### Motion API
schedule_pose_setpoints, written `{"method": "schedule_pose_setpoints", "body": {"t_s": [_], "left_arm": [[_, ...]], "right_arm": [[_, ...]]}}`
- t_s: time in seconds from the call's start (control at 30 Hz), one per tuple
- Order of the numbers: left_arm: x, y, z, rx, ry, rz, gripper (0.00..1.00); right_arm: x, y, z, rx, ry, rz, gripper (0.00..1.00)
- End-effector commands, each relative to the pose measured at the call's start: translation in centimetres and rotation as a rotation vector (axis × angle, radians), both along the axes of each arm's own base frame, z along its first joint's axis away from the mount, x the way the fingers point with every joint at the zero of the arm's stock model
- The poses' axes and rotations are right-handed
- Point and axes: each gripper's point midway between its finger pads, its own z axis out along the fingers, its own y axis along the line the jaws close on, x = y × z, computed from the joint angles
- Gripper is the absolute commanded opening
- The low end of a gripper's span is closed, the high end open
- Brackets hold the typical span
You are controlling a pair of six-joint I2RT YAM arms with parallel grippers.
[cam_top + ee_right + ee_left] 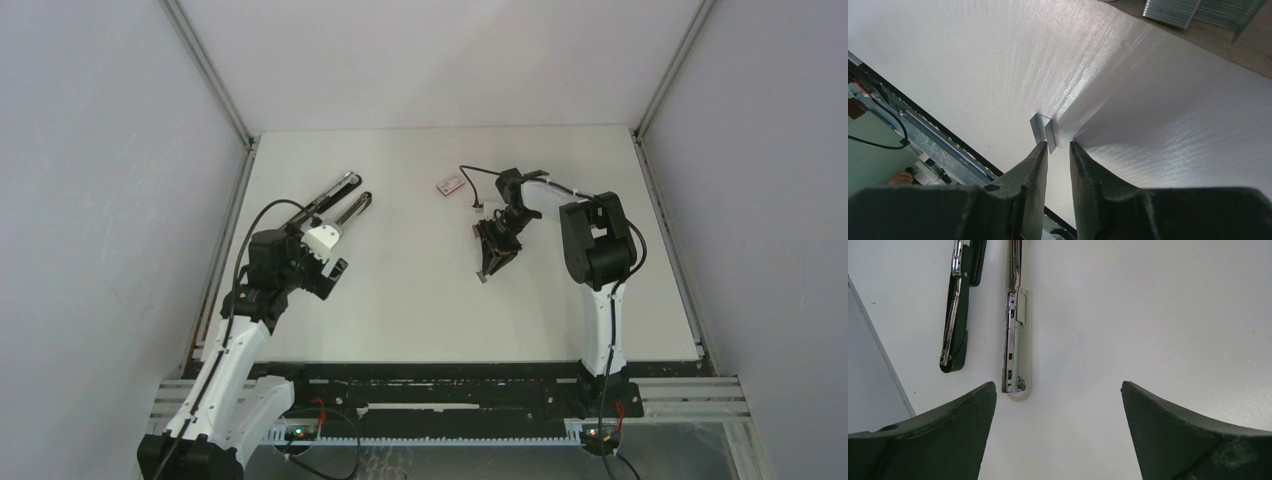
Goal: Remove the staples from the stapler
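two grippers sit over the white table, well apart from each other. the left gripper is at the left of the overhead frame, its jaws spread wide and holding nothing. in its wrist view the two dark fingers fill the lower corners with bare table between them. two staplers lie just beyond those fingers, in the upper left of the tabletop. they are two separate long bars that run side by side toward the upper right of the overhead frame. in the left wrist view the black-and-chrome bar is at the upper left and the silver bar is just to its right. the silver bar's rounded end is near the tip of the finger at the lower left of that frame but does not touch it

the right gripper is at the middle right of the overhead frame, pointing down with its tips at the table and its jaws a narrow gap apart. the staples, a tiny silver strip, are right at those tips in the centre of the right wrist view. the strip lies against the finger on the left of that frame, and a sliver of table shows between it and the other finger, so the jaws are not clamped on it. the staples are well apart from the staplers. a small red-and-white box lies on the table above the right gripper in the overhead frame, near it but not touching
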Motion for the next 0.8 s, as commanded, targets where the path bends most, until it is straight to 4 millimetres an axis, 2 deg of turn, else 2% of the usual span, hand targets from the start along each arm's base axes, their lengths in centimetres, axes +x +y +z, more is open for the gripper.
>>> {"method": "schedule_pose_setpoints", "body": {"t_s": [0.0,0.77], "left_arm": [[0.18,0.25,0.10,0.011,-0.023,0.001,1.00],[0.15,0.25,0.02,0.012,-0.021,0.000,1.00]], "right_arm": [[2.88,-2.37,-3.50,-0.142,-0.158,0.051,0.25],[2.47,-2.15,-4.31,-0.209,-0.172,0.102,0.22]]}}
